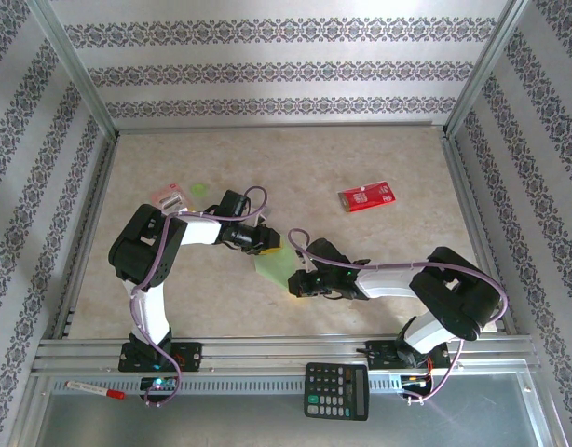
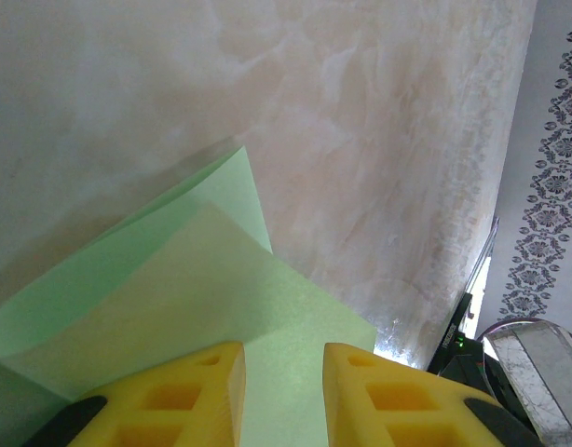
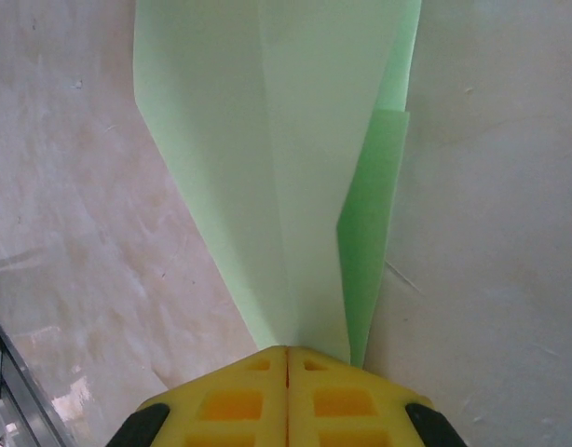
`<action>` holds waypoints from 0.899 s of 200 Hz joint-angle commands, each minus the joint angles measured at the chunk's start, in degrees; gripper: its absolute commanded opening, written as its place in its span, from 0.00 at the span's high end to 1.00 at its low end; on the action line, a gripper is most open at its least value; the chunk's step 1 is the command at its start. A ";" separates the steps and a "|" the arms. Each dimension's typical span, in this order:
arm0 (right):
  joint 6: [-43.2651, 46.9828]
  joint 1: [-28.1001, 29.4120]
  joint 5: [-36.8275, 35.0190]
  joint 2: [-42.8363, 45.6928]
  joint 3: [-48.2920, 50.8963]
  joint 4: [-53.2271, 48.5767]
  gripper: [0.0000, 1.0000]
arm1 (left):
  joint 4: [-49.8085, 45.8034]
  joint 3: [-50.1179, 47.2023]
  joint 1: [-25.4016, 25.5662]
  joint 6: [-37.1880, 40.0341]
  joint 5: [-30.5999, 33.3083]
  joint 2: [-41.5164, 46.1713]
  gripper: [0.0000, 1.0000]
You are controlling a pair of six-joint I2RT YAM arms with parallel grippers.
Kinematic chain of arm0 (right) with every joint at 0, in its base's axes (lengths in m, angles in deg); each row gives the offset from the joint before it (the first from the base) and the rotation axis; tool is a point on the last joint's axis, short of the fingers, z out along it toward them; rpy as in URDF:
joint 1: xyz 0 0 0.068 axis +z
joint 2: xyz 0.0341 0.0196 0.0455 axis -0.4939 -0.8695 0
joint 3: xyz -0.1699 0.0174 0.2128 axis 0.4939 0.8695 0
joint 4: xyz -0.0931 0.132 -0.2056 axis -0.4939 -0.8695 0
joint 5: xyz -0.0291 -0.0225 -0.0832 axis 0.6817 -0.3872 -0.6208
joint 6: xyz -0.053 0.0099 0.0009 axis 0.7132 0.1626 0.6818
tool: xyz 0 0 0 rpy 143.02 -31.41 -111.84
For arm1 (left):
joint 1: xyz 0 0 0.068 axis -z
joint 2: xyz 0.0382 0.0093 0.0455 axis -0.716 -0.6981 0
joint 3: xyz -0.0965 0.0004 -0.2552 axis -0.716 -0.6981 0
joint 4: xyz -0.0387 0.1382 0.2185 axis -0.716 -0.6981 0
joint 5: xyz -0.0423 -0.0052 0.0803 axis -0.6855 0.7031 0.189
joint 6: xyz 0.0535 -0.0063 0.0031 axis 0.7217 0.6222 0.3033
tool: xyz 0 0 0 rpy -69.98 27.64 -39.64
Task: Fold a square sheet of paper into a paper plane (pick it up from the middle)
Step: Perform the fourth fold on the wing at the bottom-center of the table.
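Count: one paper [image 1: 274,267], two arms, two grippers, one red packet [image 1: 365,196], one small green disc [image 1: 199,189], one pink-and-white packet [image 1: 170,196], one calculator [image 1: 336,391], one pen [image 1: 95,390].

Paper is light green, already creased and layered, and lies on the table [image 1: 379,158] just near of centre, between the two grippers.

Left gripper [image 2: 283,363] — yellow fingers [image 2: 207,386] stand apart with a moderate gap. The paper shows flat through that gap and runs on ahead of them. Two layers are visible there, the upper one ending in a corner that points away.

Right gripper [image 3: 286,358] — fingers pressed together with no gap, pinching the paper's narrow end. From the pinch the sheet widens away. A centre crease runs its length, and a darker flap stands up along the right side.

Edges and room: patterned walls and metal posts close in three sides of the table. A rail [image 1: 286,349] runs along the near edge by the arm bases. Bare table lies beyond the paper toward the far wall and out to the right.

Surroundings: the red packet sits far right, well apart from the paper. The disc and the pink-and-white packet lie together behind the left arm's elbow, near it but apart from the paper. The calculator and pen rest on the near ledge below the rail, off the table. Only the two grippers crowd the paper.
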 commanded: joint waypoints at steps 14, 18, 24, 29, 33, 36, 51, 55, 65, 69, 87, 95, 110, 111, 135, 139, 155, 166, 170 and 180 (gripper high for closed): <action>-0.15 -0.28 0.14 -1.62 2.80 -1.18 0.94 | -6.45 -1.10 -0.81 2.75 7.32 -3.27 0.71; -0.27 -0.25 0.04 -1.62 3.14 -1.11 0.94 | -6.45 -1.19 -0.81 2.77 7.36 -3.21 0.71; -0.50 -0.12 0.03 -1.66 3.54 -0.88 0.94 | -6.49 -1.15 -0.77 2.81 7.58 -3.17 0.71; -0.60 -0.04 0.16 -1.53 3.89 -0.82 0.94 | -6.58 -1.18 -0.81 2.85 7.63 -3.16 0.71; -0.61 -0.07 0.14 -1.38 4.00 -0.82 0.94 | -6.63 -1.13 -0.81 2.85 7.65 -3.10 0.71; -0.69 -0.07 0.22 -1.28 4.05 -0.90 0.94 | -6.60 -1.11 -0.88 2.81 7.63 -3.16 0.71; -0.65 -0.15 0.15 0.12 3.52 -1.88 0.94 | -6.67 -1.05 -0.82 2.86 7.54 -3.10 0.71; -0.58 -0.16 0.08 0.56 3.23 -2.29 0.94 | -6.64 -1.08 -0.86 2.85 7.55 -3.08 0.71; -0.46 -0.17 -0.18 1.73 2.18 -3.28 0.94 | -6.67 -1.10 -0.81 2.86 7.65 -3.08 0.71; -0.47 -0.16 -0.12 2.14 1.85 -3.63 0.94 | -6.63 -1.11 -0.79 2.86 7.63 -3.13 0.71; -0.57 -0.15 0.04 3.70 0.32 -4.89 0.94 | -6.67 -1.08 -0.80 2.85 7.61 -3.12 0.71; -0.66 -0.07 0.04 4.35 -0.18 -5.28 0.93 | -6.65 -1.11 -0.86 2.94 7.54 -3.08 0.71; -0.83 0.33 0.05 5.38 -0.51 -5.95 0.93 | -6.71 -1.10 -0.88 2.84 7.62 -3.08 0.71; -0.86 0.35 0.05 5.41 -0.56 -5.98 0.93 | -6.67 -1.10 -0.85 2.81 7.58 -3.12 0.71; -1.04 1.14 0.05 5.72 -0.82 -6.41 0.93 | -6.54 -1.10 -0.84 2.84 7.50 -3.21 0.71; -1.05 1.29 0.04 5.67 -0.78 -6.38 0.93 | -6.48 -1.11 -0.75 2.84 7.46 -3.17 0.71; -1.05 1.60 -0.12 5.44 -0.86 -6.37 0.93 | -6.43 -1.10 -0.82 2.81 7.37 -3.25 0.71; -0.94 1.86 -0.21 5.33 -0.95 -6.38 0.93 | -6.35 -1.11 -0.88 2.77 7.33 -3.25 0.71; -0.94 1.95 -0.19 5.26 -1.04 -6.36 0.93 | -6.29 -1.15 -0.82 2.77 7.28 -3.25 0.71; -0.85 2.11 -0.22 4.97 -1.29 -6.44 0.93 | -6.31 -1.09 -0.88 2.77 7.22 -3.24 0.71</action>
